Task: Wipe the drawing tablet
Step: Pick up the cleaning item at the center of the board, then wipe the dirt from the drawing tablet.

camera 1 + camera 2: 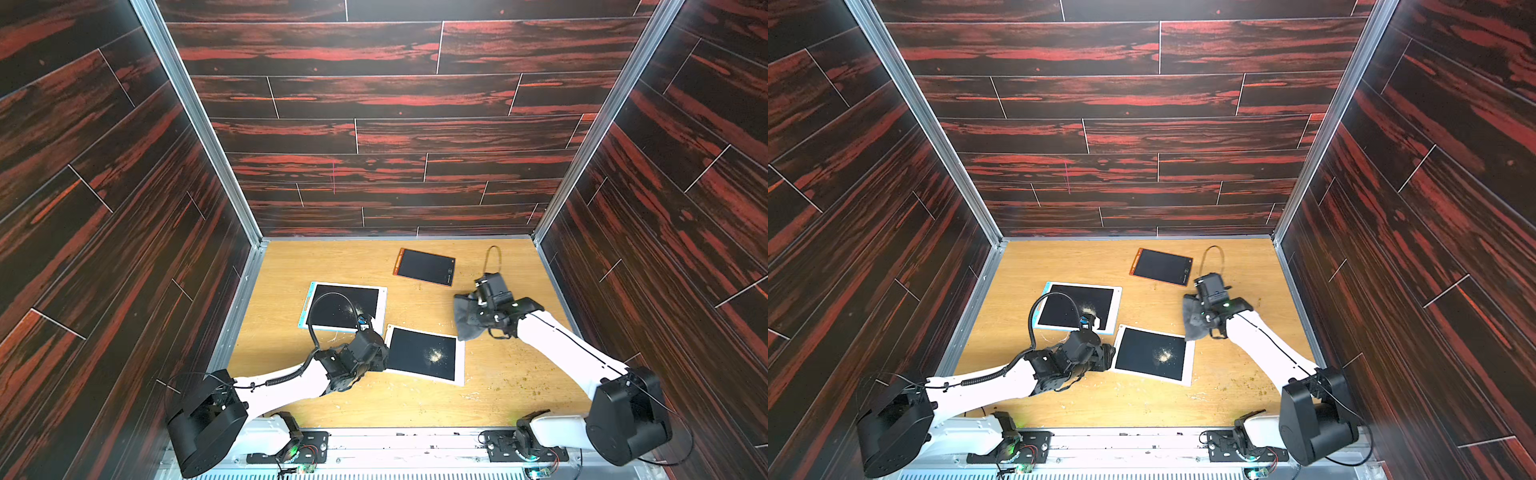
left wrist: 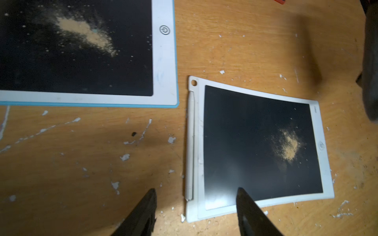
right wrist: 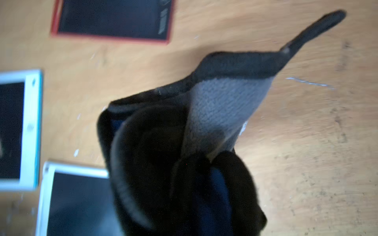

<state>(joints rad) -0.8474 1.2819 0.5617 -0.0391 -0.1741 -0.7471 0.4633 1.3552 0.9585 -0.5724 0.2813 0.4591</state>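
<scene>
Top views: debris-flecked wooden table (image 1: 332,262)

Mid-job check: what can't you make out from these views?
- White tablet: partly behind the grey cloth in the right wrist view, blurred.
- Blue-edged tablet: left arm's cable crosses it in both top views; cropped in the left wrist view.
- Orange tablet: too small or blurred to check for dust.

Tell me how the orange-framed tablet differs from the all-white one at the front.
The orange-framed tablet has a clean screen; the all-white tablet carries a patch of tan powder. The orange one lies at the back of the table; the white one nearer the front. Both lie flat with dark screens.
</scene>
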